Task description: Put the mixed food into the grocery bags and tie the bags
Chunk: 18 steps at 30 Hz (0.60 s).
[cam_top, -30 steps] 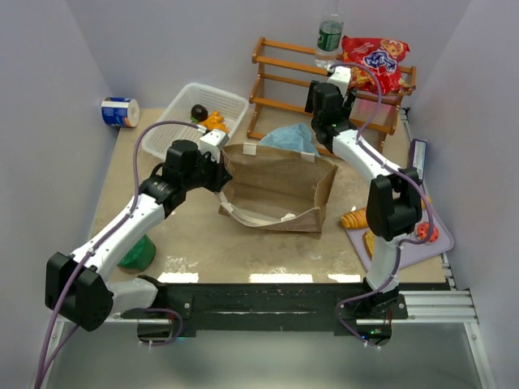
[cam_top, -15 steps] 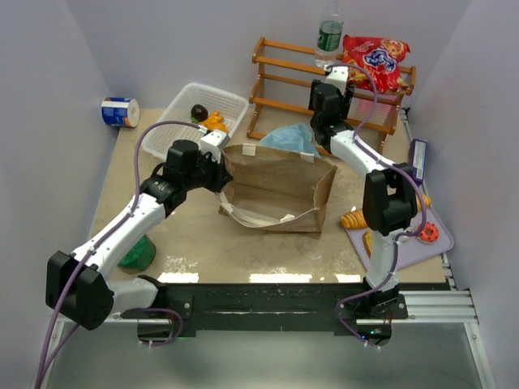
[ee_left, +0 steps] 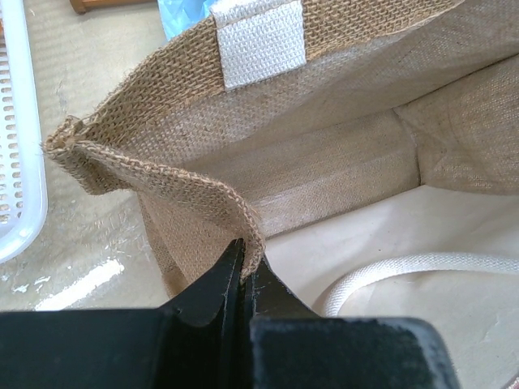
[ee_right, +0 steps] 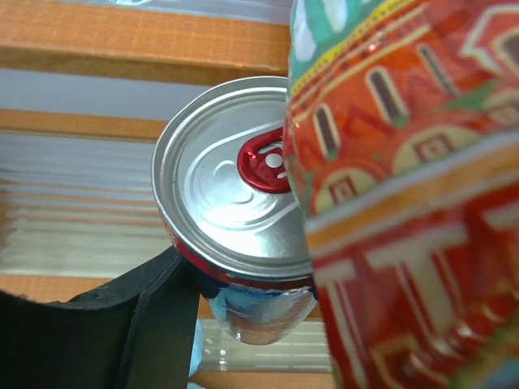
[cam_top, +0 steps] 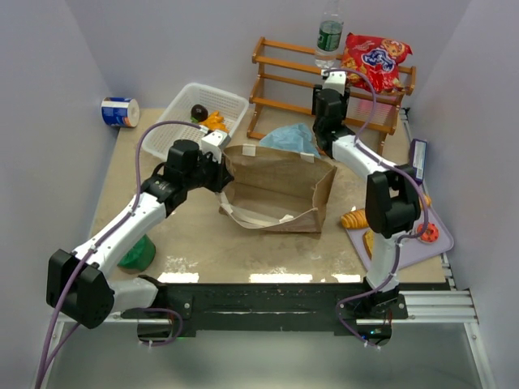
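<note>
The red crisp packet, cut off at the edge, hides one side of the soda can.

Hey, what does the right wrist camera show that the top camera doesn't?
Only the right wrist view: a soda can showing its silver top and red tab, beside a black finger. Only the top view: the left arm at the brown bag, the white basket, the bottle. Both: the red crisp packet and the wooden rack.
</note>
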Tool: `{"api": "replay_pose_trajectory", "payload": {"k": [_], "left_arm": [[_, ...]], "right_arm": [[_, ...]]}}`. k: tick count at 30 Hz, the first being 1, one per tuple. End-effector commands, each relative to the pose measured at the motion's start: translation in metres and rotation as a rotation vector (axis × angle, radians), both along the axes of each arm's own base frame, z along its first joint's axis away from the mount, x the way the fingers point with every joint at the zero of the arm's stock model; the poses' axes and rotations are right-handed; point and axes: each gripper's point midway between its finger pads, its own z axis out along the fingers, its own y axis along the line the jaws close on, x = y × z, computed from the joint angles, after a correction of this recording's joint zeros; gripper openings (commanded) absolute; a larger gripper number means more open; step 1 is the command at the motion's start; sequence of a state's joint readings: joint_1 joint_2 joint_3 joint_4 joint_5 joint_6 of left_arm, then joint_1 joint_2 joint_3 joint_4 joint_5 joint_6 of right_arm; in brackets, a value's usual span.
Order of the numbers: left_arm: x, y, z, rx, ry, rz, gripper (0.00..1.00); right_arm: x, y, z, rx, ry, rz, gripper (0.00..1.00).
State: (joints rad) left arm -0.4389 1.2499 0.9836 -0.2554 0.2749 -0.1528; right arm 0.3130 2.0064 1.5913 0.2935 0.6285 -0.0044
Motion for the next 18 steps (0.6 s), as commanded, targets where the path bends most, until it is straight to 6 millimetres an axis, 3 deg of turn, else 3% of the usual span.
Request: {"api": "replay_pose_trajectory", "payload": {"k": [1,4,11,18], "left_arm": [[0.0,0.0,-0.007,0.014,0.009,-0.018,0.0],[-0.001,-0.001,-0.007,0.011,0.009,-0.02,0.0],[0.0,0.001,-0.005,0.015,0.002,-0.011,0.0],[0.0,0.002,-0.004,0.017,-0.003,-0.008,0.0]], "right_arm": [[-0.018,-0.001,0.074,0.031,-0.154,0.039,0.06],[-0.027,0.006,0.083,0.035,-0.167,0.072,0.0],[-0.057,0.026,0.112,0.069,-0.189,0.202,0.0],[-0.08,0.056,0.116,0.103,-0.153,0.378,0.0]]}}
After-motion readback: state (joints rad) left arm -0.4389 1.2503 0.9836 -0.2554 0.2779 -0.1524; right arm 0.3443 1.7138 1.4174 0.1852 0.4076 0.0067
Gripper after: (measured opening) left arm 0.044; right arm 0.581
